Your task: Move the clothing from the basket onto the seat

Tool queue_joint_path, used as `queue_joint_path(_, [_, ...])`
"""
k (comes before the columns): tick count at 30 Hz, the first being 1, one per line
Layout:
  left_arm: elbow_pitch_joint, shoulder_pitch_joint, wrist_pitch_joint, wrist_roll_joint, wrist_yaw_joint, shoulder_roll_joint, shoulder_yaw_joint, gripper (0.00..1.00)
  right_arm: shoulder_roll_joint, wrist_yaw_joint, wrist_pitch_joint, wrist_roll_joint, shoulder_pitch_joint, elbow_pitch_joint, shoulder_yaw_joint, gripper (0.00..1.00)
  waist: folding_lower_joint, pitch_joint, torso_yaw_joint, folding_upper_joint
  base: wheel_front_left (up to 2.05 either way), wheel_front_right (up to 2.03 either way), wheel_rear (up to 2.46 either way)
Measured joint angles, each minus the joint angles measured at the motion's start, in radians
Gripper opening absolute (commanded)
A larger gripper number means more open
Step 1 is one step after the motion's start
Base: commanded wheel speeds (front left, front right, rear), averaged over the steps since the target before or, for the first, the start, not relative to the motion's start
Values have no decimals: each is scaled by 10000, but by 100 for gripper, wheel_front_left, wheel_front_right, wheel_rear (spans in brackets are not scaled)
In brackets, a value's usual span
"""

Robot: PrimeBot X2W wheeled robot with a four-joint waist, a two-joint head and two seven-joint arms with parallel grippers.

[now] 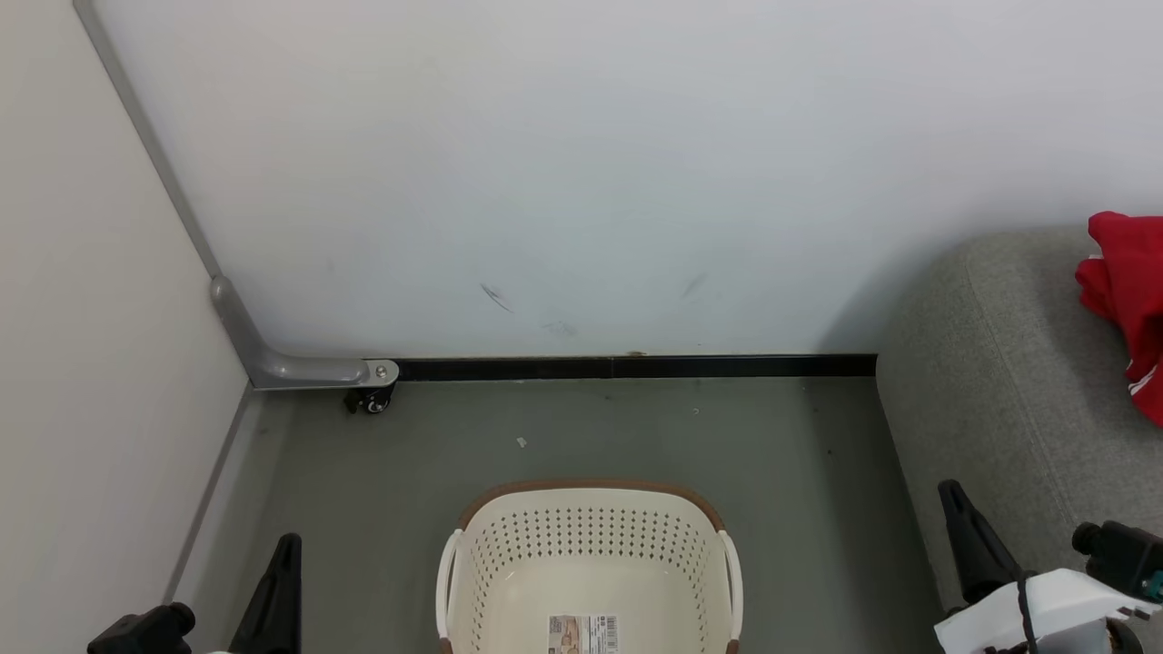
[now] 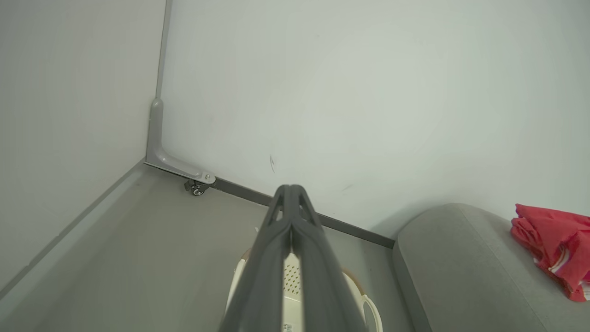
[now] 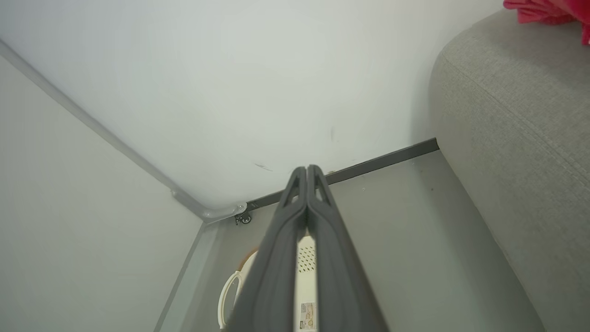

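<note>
Left gripper [image 1: 289, 545] and right gripper [image 1: 951, 495] both pinched together on nothing, flanking basket [image 1: 591, 487] on floor [image 1: 800, 472], red clothing [image 1: 1127, 272] heaped on seat [image 1: 999, 391] at right.

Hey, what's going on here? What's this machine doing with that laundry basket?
A two-armed robot has the job of moving laundry from a basket to a sofa. Right now it handles nothing: its left hand and right hand are both shut and empty, on either side of the cream basket on the floor. The part of the basket in view holds no clothes, just a label. Red clothing lies heaped on the grey sofa.
</note>
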Motion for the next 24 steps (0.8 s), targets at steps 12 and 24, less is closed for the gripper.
queue_joint_path(12, [130,-154,366,-1204,-178,-67,251,0,36,0,378,1384,-68,23,-144,0,84,-14,-156,0,0,0,0])
queue_joint_path(24, [291,-201,715,-2399,-341,-182,483,0,69,0,702,2792,-185,75,-265,0,112,-30,-266,1,0,0,0])
